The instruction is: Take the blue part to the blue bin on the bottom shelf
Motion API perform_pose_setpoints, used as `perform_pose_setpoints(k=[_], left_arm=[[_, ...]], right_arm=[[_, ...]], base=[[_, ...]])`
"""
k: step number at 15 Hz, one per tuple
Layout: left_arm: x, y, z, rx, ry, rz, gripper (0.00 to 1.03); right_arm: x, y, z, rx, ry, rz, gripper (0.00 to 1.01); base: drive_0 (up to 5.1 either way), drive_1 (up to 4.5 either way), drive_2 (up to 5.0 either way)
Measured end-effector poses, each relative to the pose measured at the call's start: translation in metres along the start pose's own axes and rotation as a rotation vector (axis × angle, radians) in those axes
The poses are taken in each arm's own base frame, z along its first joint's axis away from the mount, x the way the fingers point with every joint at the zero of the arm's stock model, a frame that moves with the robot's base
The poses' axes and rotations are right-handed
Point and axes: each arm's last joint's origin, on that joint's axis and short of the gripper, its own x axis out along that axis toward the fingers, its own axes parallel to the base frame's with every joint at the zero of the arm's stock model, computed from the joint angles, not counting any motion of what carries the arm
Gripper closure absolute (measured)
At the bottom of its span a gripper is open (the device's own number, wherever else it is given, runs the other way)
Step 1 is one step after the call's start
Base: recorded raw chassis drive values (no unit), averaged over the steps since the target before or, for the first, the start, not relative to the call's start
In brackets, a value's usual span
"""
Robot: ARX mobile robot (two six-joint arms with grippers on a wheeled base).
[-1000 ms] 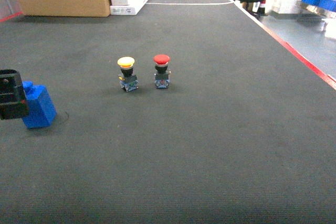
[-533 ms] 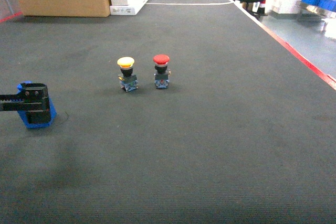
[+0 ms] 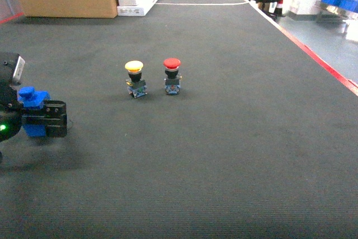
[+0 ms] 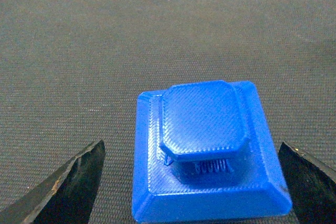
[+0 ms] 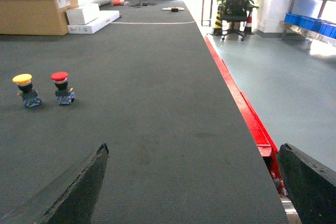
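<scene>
Two dark fingertips of the left gripper [image 4: 191,182] are seen spread wide, one on each side of the blue part [image 4: 207,156], neither touching it; nothing is gripped. The part rests on the dark mat [image 4: 79,51], directly between and just ahead of the fingers. A slip is likely if the sloped flanks are pinched, since the part could be squeezed out forward. The right gripper [image 5: 194,182] is likewise spread and empty. The bin and shelf are in view at the top right.

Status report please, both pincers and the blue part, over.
Left pincer open, straddling the blue part, not yet clamped. Right pincer open, empty, above bare mat. Part sits on the mat; yellow button and red button stand well off.
</scene>
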Motion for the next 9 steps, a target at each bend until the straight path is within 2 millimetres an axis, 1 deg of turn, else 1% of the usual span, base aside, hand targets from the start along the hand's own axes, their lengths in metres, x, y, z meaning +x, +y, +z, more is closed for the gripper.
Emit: perform_pose_setpoints(k=[2, 3, 4, 5, 8, 9], left_arm=[[0.003, 0.002, 0.002, 0.009, -0.011, 0.019, 0.25], [0.003, 0.002, 0.002, 0.011, -0.013, 0.016, 0.37], [0.003, 0.003, 0.002, 0.009, -0.022, 0.006, 0.53], [0.002, 0.004, 0.001, 0.008, -0.027, 0.004, 0.58], [-0.003, 0.006, -0.001, 0.005, -0.030, 0.007, 0.58], [-0.012, 0.008, -0.001, -0.001, -0.026, 0.014, 0.58]], right_arm=[[0.000, 0.000, 0.000, 0.000, 0.000, 0.000, 0.03], [0.000, 0.000, 0.000, 0.000, 0.000, 0.000, 0.03], [0.000, 0.000, 0.000, 0.000, 0.000, 0.000, 0.03], [0.000, 0.000, 0.000, 0.000, 0.000, 0.000, 0.03], [0.000, 0.000, 0.000, 0.000, 0.000, 0.000, 0.03], [0.000, 0.000, 0.000, 0.000, 0.001, 0.000, 0.03]], base=[[0.0, 0.00, 0.0], [0.0, 0.00, 0.0], [0.0, 0.00, 0.0], [0.0, 0.00, 0.0], [0.0, 0.00, 0.0], [0.0, 0.00, 0.0]])
